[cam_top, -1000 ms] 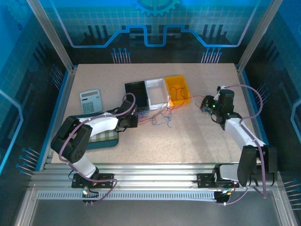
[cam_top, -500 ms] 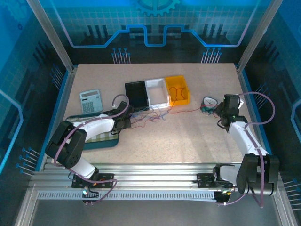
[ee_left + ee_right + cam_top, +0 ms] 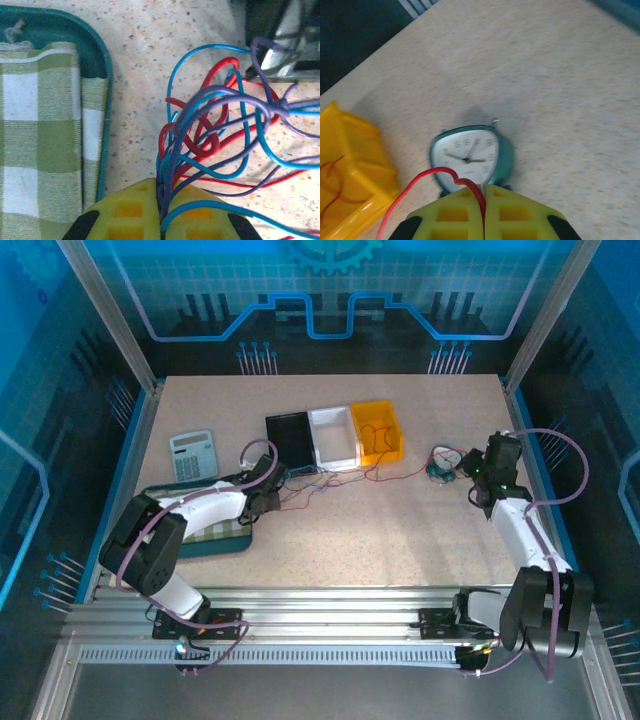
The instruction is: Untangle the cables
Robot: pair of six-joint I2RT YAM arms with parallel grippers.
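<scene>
Your arms have drawn apart over the last second. The left gripper (image 3: 161, 220) has backed off toward the left of the top view, to the corner of the tray (image 3: 104, 75). The right gripper (image 3: 483, 202) has swung out toward the right edge of the table (image 3: 420, 530). That pull has dragged the cables (image 3: 215, 135) out of a loose heap into a line running left to right below the bins. One red strand (image 3: 445, 174) now runs alone to the right.

That looks like progress, but not an end. In the left wrist view, blue, purple and red loops cross and wrap one another just beyond the fingers.

Your left arm lies folded low, its forearm over the tray and the checked cloth (image 3: 40, 125), wrist pointing right. Its jaws are clamped on the bundle, which fans out toward the upper right of that view. Your right arm reaches up the right side of the top view, wrist turned left. Its jaws are pinched on the red strand, which arcs up and left, then drops off the lower left of its view. The clock (image 3: 467, 156) stands just past those fingertips. Farther left, the yellow bin (image 3: 355, 170) holds another red loop.
</scene>
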